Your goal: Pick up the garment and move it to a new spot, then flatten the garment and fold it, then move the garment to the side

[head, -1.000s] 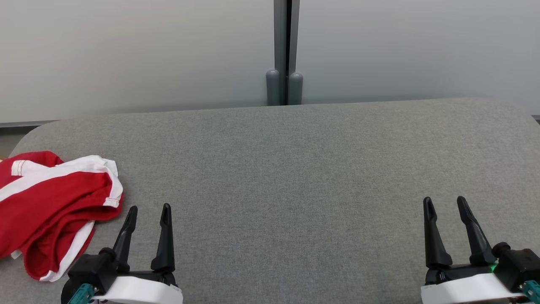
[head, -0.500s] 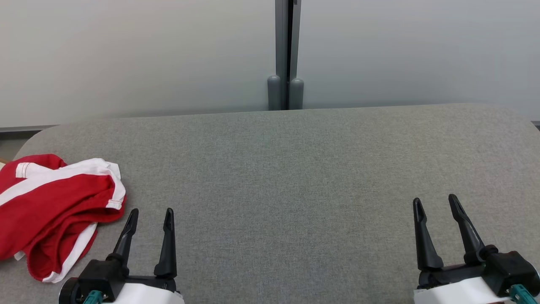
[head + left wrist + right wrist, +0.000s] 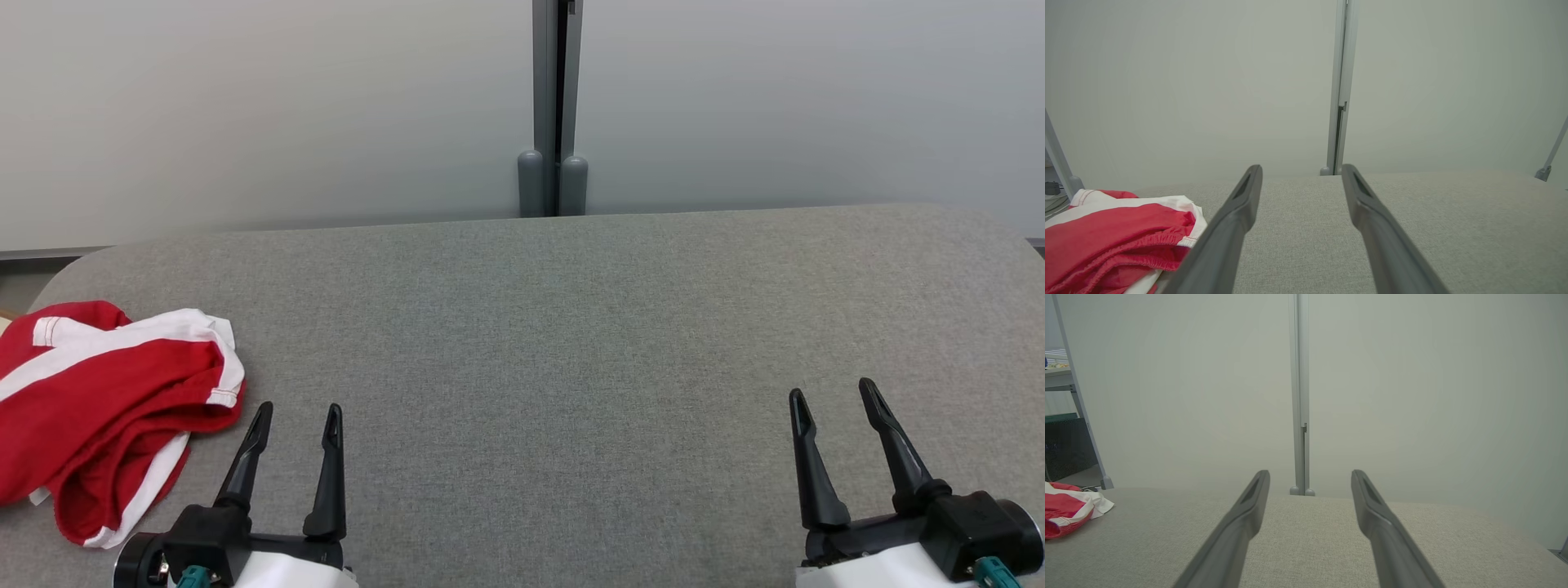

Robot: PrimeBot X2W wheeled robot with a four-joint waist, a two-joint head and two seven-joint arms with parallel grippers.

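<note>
Head view: the garment (image 3: 106,408), red with white bands, lies crumpled on the grey table (image 3: 571,343), at its left edge and towards the front. The left gripper (image 3: 298,407) sits at the lower left, just beside the garment's right edge, with its jaws apart and nothing between them. The right gripper (image 3: 831,389) is at the lower right, well apart from the garment, its jaws also spread and empty. Behind the table stand pale panels (image 3: 245,106) joined by a grey post (image 3: 553,106).

Left wrist view: the left gripper (image 3: 1301,167) points across the table (image 3: 1453,212) towards the post (image 3: 1341,81), its two fingers wide apart with bare table between them. The garment (image 3: 1114,237) lies at the lower left, its gathered red hem and white trim close against one finger. Whether they touch I cannot tell.

Right wrist view: the right gripper (image 3: 1310,473) has its fingers spread, empty, above the table (image 3: 1310,547), aimed at the post (image 3: 1299,396). The garment (image 3: 1065,508) shows at the far left edge, well apart from the fingers. A slanted grey leg (image 3: 1081,408) rises beyond it.
</note>
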